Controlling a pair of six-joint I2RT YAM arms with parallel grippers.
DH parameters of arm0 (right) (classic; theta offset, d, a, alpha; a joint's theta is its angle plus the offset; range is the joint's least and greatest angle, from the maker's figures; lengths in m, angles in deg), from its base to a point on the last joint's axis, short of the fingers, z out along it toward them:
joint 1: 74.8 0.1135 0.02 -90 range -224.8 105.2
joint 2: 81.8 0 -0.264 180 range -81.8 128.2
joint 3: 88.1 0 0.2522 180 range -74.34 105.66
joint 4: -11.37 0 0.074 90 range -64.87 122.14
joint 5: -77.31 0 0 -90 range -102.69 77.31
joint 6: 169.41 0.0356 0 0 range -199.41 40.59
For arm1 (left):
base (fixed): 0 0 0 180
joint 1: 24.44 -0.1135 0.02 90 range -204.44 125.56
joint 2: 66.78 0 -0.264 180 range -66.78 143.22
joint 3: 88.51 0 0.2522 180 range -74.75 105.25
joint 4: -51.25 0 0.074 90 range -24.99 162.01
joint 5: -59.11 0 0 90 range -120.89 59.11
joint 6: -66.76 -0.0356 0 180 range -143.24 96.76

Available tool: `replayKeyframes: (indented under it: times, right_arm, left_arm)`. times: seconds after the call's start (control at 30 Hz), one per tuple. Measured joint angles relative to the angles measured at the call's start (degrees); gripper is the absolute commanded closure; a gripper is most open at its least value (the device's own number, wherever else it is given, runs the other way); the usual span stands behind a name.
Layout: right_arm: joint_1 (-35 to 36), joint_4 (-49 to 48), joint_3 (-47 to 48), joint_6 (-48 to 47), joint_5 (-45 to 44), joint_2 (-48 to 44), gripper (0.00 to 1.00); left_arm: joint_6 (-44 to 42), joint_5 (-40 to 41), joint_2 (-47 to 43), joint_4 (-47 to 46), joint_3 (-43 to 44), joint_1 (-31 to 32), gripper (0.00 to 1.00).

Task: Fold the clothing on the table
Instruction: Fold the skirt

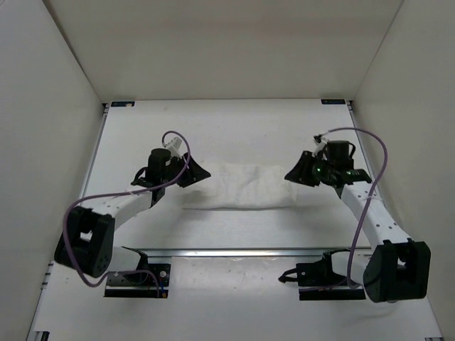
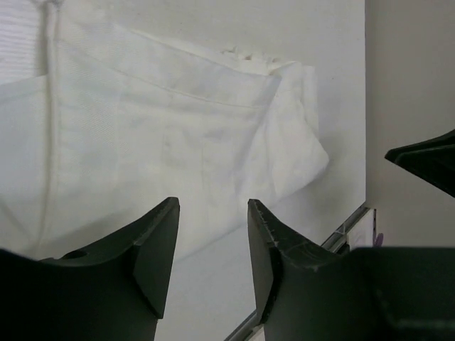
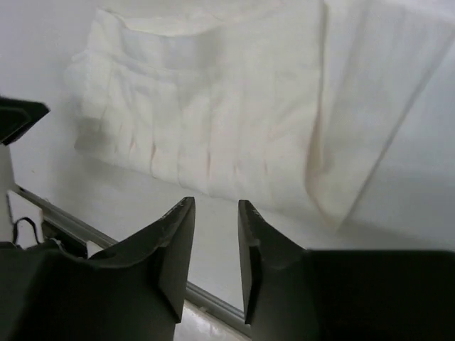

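Grippers empty, cloth mid-frame

Table (image 1: 234,121) fills centre of top view; clothing (image 1: 242,186) lies as a folded strip mid-frame btw the arms. Left gripper (image 2: 213,206) and right gripper (image 3: 215,202) each narrowly parted, holding nothing. My worry: next grab pinches only the top layer (thin fabric) and drags the fold open.

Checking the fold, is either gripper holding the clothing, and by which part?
Nothing is held. The left gripper and the right gripper are both open and empty; the clothing lies on the table between them.
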Motion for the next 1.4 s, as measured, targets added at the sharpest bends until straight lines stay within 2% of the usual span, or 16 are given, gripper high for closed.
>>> replayKeyframes:
  times: [0.1, 0.17, 0.3, 0.33, 0.4, 0.43, 0.57, 0.77, 0.83, 0.93, 1.03, 1.07, 1.1, 1.17, 1.4]
  right_arm:
    - [-5.7, -0.4, -8.4, 3.5, 1.8, -3.3, 0.63]
    - [-7.6, -0.7, -12.5, 5.3, 2.9, -4.7, 0.54]
    - [-8.8, -3.0, -19.0, 9.0, 3.0, -8.9, 0.48]
    - [-8.8, -3.7, -20.3, 9.9, 2.8, -10.0, 0.39]
    - [-8.9, -6.3, -23.6, 12.3, 2.2, -12.3, 0.39]
    - [-8.9, -7.2, -24.8, 13.0, 1.9, -13.0, 0.32]
    - [-9.7, -11.1, -28.3, 15.6, 0.8, -12.5, 0.29]
    - [-10.3, -18.1, -29.2, 18.0, 0.9, -7.1, 0.29]
    - [-10.3, -20.1, -29.4, 18.5, 1.1, -5.2, 0.33]
    - [-9.8, -23.3, -29.4, 18.9, 1.4, -1.5, 0.47]
    - [-9.7, -25.8, -29.4, 19.3, 2.0, 1.4, 0.74]
    - [-9.7, -26.4, -29.4, 19.4, 2.1, 2.1, 0.93]
    - [-9.5, -26.8, -29.4, 19.3, 2.3, 2.6, 0.99]
    - [-9.5, -27.4, -29.4, 19.8, 2.6, 3.0, 1.0]
    - [-9.5, -28.1, -29.4, 19.7, 2.7, 2.8, 1.0]
  left_arm:
    - [-0.8, 1.5, -6.3, 2.3, -4.4, -1.6, 0.4]
    - [-1.7, 3.1, -9.3, 4.5, -7.1, -1.7, 0.4]
    - [-2.6, 4.0, -13.2, 7.8, -12.0, -2.3, 0.39]
    - [-2.7, 4.2, -14.0, 8.5, -13.1, -2.5, 0.39]
    - [-2.9, 4.8, -15.4, 9.7, -15.1, -2.8, 0.39]
    - [-2.9, 5.1, -16.0, 10.2, -15.8, -2.8, 0.38]
    - [-3.1, 5.8, -17.1, 10.5, -17.6, -2.8, 0.38]
    - [-3.1, 6.8, -17.2, 10.6, -19.1, -2.7, 0.35]
    - [-3.0, 7.4, -17.7, 10.7, -19.5, -2.7, 0.34]
    - [-3.0, 7.8, -19.0, 11.6, -19.8, -3.1, 0.33]
    - [-3.2, 8.2, -20.2, 12.5, -19.8, -3.3, 0.31]
    - [-3.2, 8.2, -20.7, 12.8, -19.9, -3.4, 0.3]
    - [-3.2, 8.2, -21.1, 13.0, -20.0, -3.5, 0.3]
    - [-3.2, 8.3, -22.1, 13.2, -20.5, -3.5, 0.27]
    - [-2.8, 9.4, -22.7, 13.5, -21.8, -3.2, 0.27]
